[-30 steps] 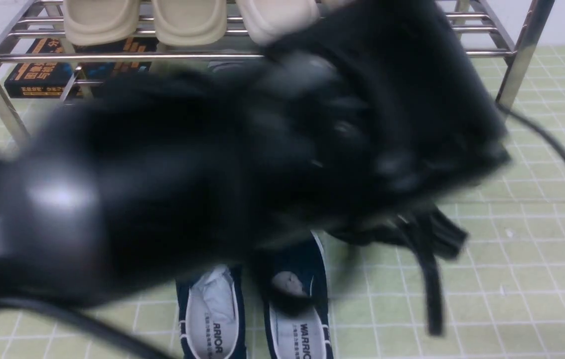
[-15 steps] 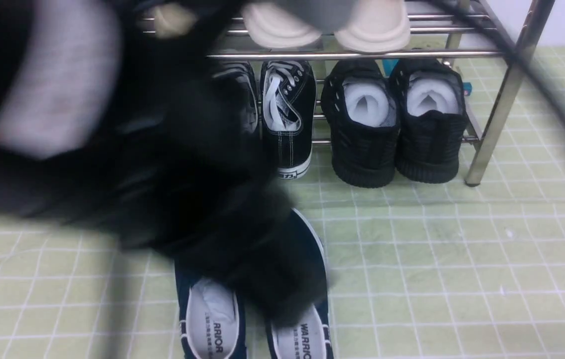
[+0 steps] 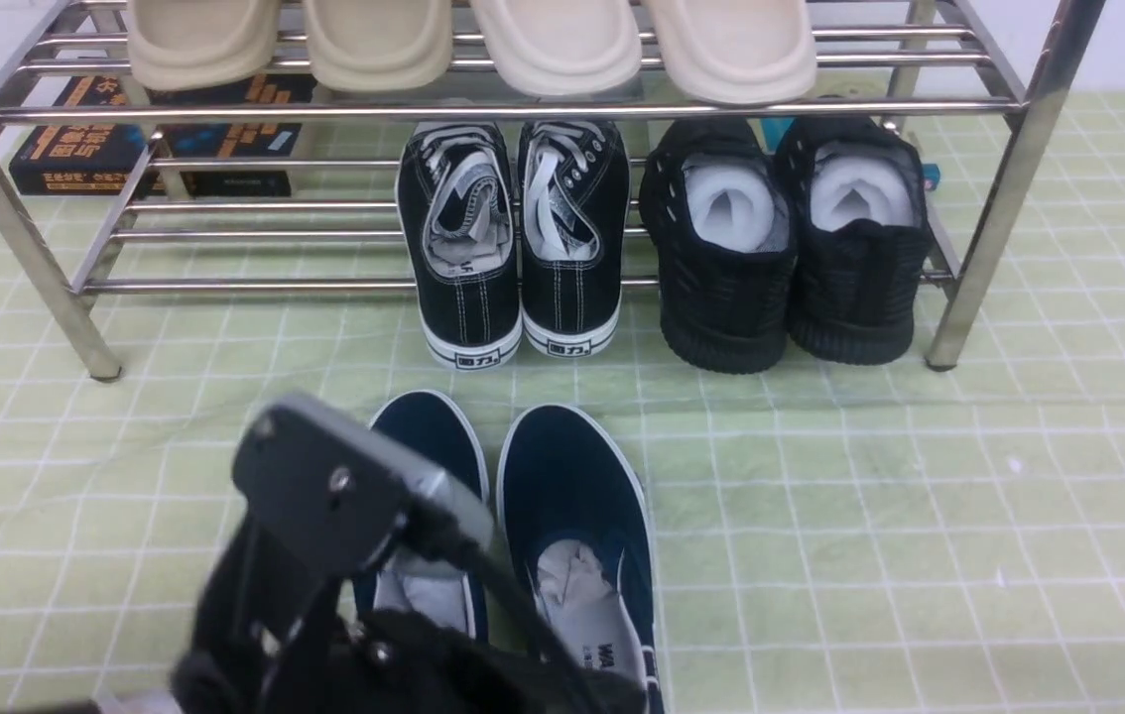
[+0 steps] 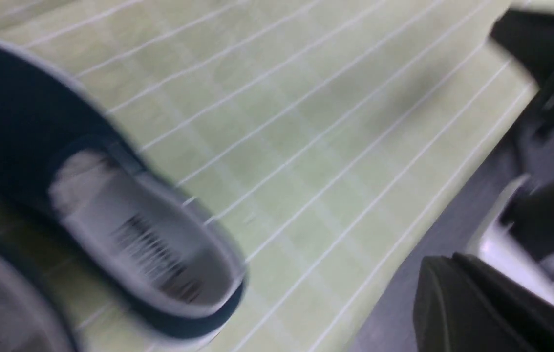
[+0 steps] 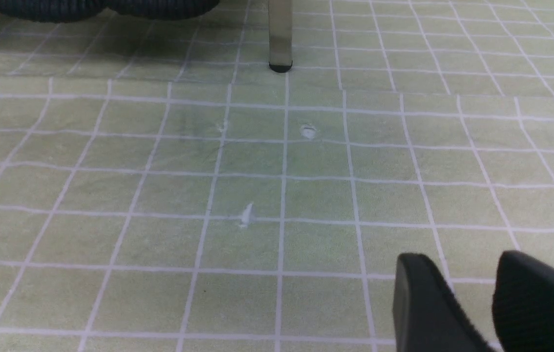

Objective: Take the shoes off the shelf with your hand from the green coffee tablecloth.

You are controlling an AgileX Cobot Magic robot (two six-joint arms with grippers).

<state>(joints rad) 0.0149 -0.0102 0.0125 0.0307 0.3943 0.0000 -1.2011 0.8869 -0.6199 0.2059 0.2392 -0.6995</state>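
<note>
The navy-blue shoes (image 3: pixel 572 486) lie side by side on the green coffee tablecloth (image 3: pixel 870 516), toes toward the shelf (image 3: pixel 523 109), a chrome two-tier rack. My left arm (image 3: pixel 334 516) hangs low at the near left and covers the heel of the left shoe (image 3: pixel 429 431). In the blurred left wrist view the left gripper (image 4: pixel 440 266) is shut with nothing in it, off to the side of one shoe (image 4: pixel 23 122). The right gripper (image 5: pixel 465 266) is open and empty over bare cloth.
On the rack's lower tier stand black lace-up sneakers (image 3: pixel 513 238) and black knit shoes (image 3: pixel 781 248). Beige slippers (image 3: pixel 562 40) sit on the top tier. A dark box (image 3: pixel 76 149) lies behind the rack. A rack leg (image 5: pixel 280 34) stands ahead of the right gripper.
The left arm, which filled the front view a second ago, has swung down to the near left. Both navy shoes stay on the cloth.
</note>
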